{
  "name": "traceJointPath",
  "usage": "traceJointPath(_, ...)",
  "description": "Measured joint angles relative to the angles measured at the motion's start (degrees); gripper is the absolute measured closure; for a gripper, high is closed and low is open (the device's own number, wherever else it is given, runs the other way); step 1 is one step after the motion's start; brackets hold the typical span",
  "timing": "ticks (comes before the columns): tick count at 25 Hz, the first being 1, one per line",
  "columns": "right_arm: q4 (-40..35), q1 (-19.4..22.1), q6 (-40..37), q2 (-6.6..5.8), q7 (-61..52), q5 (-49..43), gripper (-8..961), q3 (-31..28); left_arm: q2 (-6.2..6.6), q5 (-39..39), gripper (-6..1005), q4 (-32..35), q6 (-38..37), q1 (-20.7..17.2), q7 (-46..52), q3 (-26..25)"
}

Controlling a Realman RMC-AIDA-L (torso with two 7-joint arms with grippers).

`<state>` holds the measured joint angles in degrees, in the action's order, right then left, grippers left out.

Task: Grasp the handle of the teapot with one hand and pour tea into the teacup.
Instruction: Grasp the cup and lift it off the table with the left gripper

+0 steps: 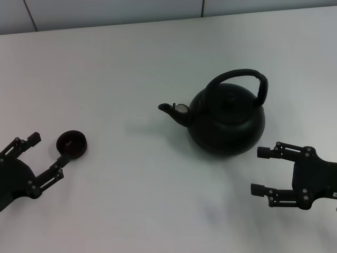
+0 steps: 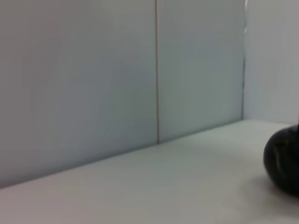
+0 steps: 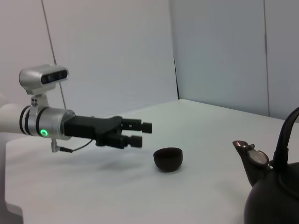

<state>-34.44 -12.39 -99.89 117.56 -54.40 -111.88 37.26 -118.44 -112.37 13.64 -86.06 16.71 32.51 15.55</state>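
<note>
Head view puts the teapot (image 1: 226, 122) upright mid-table, handle (image 1: 238, 78) arched over its lid, spout toward the teacup (image 1: 71, 144) well apart on the left. The right pincer (image 1: 263, 171) waits released just beside the pot; the left pincer (image 1: 46, 155), released, flanks the cup. Judging by this, grasping hasn't begun: next, the right pincer must rise to the handle.

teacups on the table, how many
1. The teacup sits on the white table at the robot's left, just beside the open left tool, well apart from the teapot. Nothing in view could hide another.
</note>
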Motion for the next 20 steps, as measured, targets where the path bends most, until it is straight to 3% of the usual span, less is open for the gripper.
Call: traceJointPath(20,-0.05,0.02,0.23,0.48,-0.09,0.09,146,0.00,-0.19,-0.13,210,-2.55,10.08,3.76,-0.87,1.85)
